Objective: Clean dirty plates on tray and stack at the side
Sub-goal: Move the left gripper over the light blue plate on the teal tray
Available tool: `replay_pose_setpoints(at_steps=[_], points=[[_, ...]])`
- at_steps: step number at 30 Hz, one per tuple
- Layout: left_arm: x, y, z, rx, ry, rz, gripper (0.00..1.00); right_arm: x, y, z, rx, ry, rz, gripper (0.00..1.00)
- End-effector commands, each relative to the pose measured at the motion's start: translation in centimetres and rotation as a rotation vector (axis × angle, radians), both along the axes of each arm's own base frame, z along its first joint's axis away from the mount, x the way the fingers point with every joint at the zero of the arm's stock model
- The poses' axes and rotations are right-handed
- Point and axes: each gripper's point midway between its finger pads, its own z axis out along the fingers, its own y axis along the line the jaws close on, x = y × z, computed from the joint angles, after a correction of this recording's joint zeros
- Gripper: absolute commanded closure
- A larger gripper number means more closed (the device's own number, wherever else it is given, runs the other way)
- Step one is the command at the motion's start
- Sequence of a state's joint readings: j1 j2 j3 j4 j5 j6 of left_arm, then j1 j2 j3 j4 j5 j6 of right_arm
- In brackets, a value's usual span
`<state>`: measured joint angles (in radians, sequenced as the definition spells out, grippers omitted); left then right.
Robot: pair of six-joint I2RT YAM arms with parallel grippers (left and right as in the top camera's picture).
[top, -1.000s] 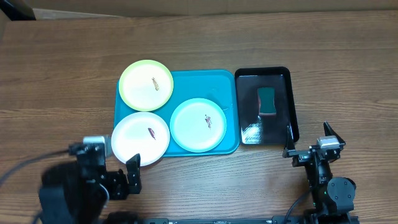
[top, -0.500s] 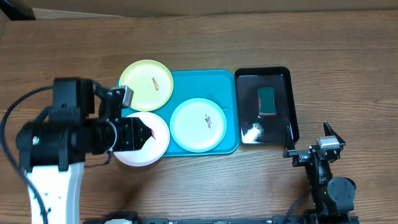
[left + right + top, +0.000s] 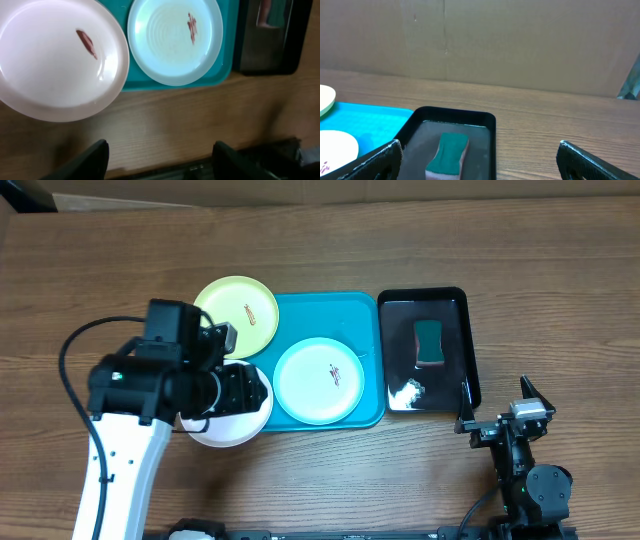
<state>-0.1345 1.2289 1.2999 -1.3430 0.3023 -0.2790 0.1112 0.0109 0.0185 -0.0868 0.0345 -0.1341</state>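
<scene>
Left gripper (image 3: pixel 160 156) fingers apart, empty, above white plate (image 3: pixel 55 65), which overhangs tray (image 3: pixel 150 86) rim; a pinch may tip or skid it. Mint plate (image 3: pixel 175 40) and yellow-green plate (image 3: pixel 245 305) lie beyond. Right gripper (image 3: pixel 480 150) spread, empty.

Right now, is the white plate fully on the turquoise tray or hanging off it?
Hanging off. In the left wrist view, the white plate extends beyond the turquoise tray over the wooden table.

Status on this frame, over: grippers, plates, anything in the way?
Left gripper open, empty, over white plate. Right gripper open, empty, near black tray. It, mint plate, yellow-green plate all smeared, unstacked. Sponge untouched; nothing blocking.
</scene>
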Motion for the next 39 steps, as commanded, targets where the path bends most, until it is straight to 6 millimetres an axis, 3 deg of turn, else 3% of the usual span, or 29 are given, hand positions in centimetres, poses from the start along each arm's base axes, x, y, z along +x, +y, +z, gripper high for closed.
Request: replay_pose_setpoints(at_steps=[1, 7, 17, 39], points=[[0.7, 0.1, -1.1, 0.066, -0.004, 0.081, 0.35, 0.0, -0.3, -0.2, 0.004, -0.003, -0.016, 0.0], [2.0, -1.5, -2.0, 0.13, -0.049, 0.082, 0.37, 0.0, -0.3, -0.2, 0.004, -0.003, -0.016, 0.0], [2.0, -5.8, -5.0, 0.18, 0.009, -0.059, 0.36, 0.0, -0.3, -0.2, 0.004, -0.003, -0.016, 0.0], [1.5, -6.7, -5.3, 0.183, 0.017, -0.074, 0.37, 0.0, -0.3, -0.2, 0.004, -0.003, -0.016, 0.0]])
